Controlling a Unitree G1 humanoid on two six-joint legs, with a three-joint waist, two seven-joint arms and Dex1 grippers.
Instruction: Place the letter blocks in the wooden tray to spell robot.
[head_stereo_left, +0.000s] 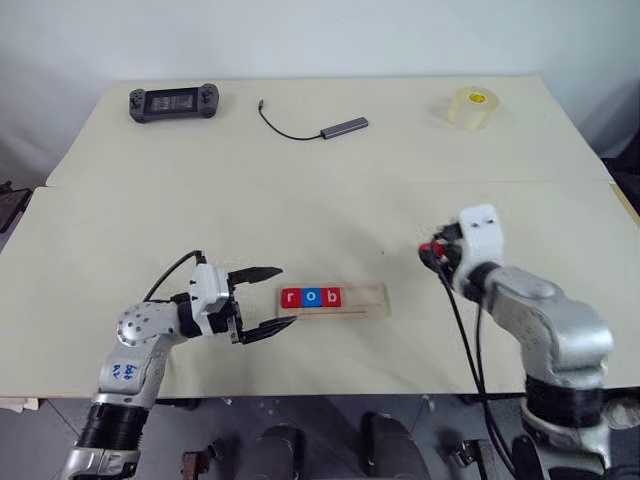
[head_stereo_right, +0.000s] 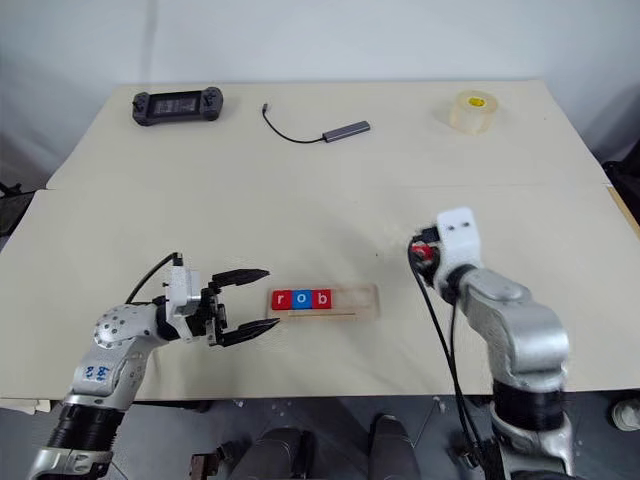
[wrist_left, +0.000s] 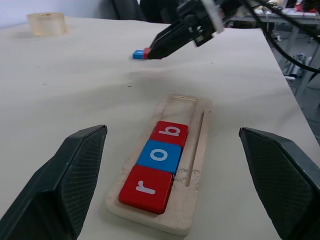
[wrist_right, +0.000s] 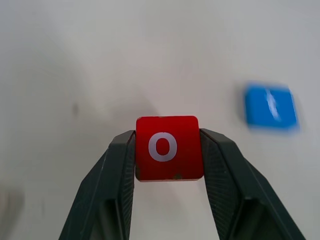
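- Right tool: clenched on a red "o" block, one finger against each side of the tile, white letter facing the wrist camera; the block is clear of the surface.
- Blue block: lies on the surface near the right tool, apart from it; its letter is blurred.
- Left tool: released, fingers spread wide and pointing at the near end of the wooden tray, grasping nothing.
- Wooden tray: lies flat near the front edge of the surface, between the two arms; it carries three touching blocks: red "r", blue "o", red "b". The remaining stretch of the tray toward the right arm is bare.
- Far side of the surface: black handheld controller, grey adapter with cable, roll of clear tape, all well apart from the tray.
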